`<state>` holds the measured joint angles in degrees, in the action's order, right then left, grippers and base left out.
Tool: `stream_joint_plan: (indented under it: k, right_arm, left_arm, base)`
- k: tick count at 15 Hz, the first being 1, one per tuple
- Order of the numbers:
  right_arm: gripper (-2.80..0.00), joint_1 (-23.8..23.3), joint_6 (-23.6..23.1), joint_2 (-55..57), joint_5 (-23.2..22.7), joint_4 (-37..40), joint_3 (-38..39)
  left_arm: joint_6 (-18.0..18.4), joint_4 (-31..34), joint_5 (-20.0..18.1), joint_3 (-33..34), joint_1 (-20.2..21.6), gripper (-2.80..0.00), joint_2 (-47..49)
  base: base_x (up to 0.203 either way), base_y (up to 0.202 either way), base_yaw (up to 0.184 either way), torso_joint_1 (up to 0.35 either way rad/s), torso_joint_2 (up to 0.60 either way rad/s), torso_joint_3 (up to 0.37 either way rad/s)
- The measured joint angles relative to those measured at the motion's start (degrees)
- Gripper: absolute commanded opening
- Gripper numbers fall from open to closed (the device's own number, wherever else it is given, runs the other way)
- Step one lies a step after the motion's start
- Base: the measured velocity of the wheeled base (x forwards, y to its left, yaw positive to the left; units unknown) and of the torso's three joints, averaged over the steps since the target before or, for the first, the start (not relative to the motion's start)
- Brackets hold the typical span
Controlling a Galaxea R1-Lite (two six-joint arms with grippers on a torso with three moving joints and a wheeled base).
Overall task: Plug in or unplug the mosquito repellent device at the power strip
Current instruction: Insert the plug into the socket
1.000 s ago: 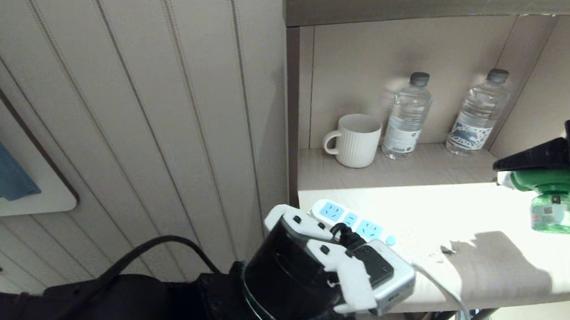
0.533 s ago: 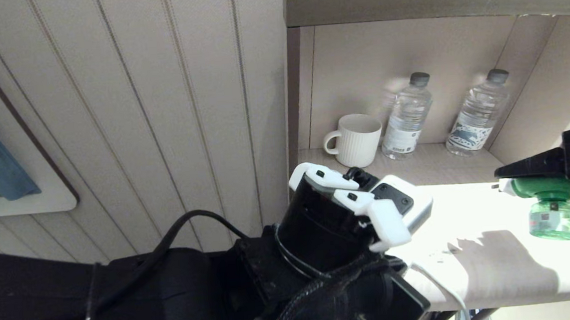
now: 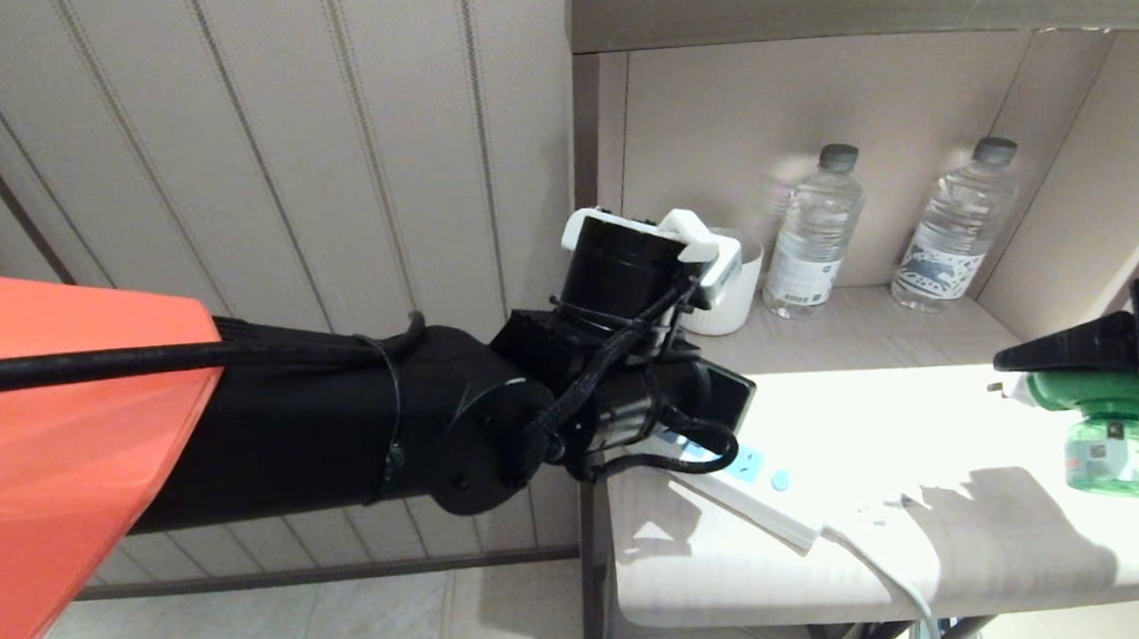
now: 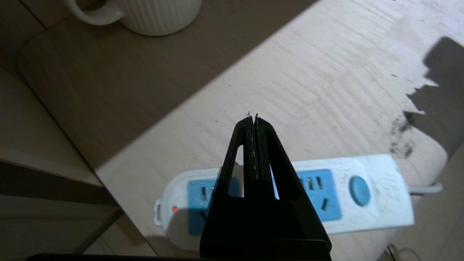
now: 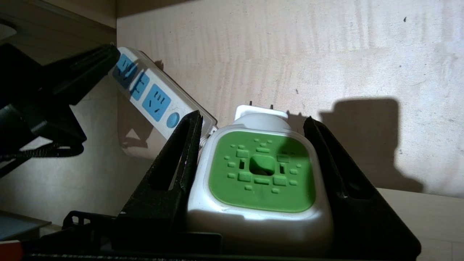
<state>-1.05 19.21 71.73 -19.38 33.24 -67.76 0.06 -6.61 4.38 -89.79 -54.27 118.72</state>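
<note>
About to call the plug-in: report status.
Right pincer shut on mosquito repellent device, off the table's right end. Left pincer shut, empty, over power strip. Left arm crowds the sockets.

Right gripper (image 5: pixel 253 152) clamps mosquito repellent device (image 5: pixel 259 174), one black finger on each white side. Green vented cap faces camera; two metal prongs stick out at far end, above pale wooden tabletop (image 5: pixel 326 54). Power strip (image 5: pixel 152 96) lies flat on tabletop beyond left finger, blue sockets and round blue button up. Left gripper (image 5: pixel 87 69), dark, hangs over strip's far end. Device casts dark shadow on tabletop.
</note>
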Motion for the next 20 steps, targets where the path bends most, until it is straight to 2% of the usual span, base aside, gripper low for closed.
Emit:
stream_joint_plan:
  k: [3, 7, 8, 11, 20]
  right_arm:
    - [-2.80, -0.1, 0.1, -0.2, -1.2, -2.0, 1.5]
    - [-2.80, -0.3, 0.3, -0.8, -1.4, -6.9, 5.4]
    - [-2.80, -0.8, 0.3, -0.9, -1.5, -7.0, 5.8]
    - [-2.80, -1.7, 0.1, -1.0, -2.9, -7.0, 6.3]
    - [-2.80, -1.8, 0.1, -1.2, -3.7, -7.0, 7.3]
  left_arm:
    - [0.5, 7.0, -1.1, -4.3, 2.0, -2.80, 1.5]
    - [1.3, 21.5, -1.9, -17.7, 2.7, -2.80, 4.3]
    - [2.4, 23.2, -1.5, -19.5, 2.8, -2.80, 5.5]
    - [4.2, 22.5, -0.4, -21.0, 2.8, -2.80, 8.3]
    - [4.5, 21.2, -0.1, -21.3, 5.3, -2.80, 11.4]
  base:
    - [0.000, 0.000, 0.000, 0.000, 0.00, 0.000]
    - [0.000, 0.000, 0.000, 0.000, 0.00, 0.000]
    - [0.000, 0.000, 0.000, 0.000, 0.00, 0.000]
    - [0.000, 0.000, 0.000, 0.000, 0.00, 0.000]
    - [0.000, 0.000, 0.000, 0.000, 0.00, 0.000]
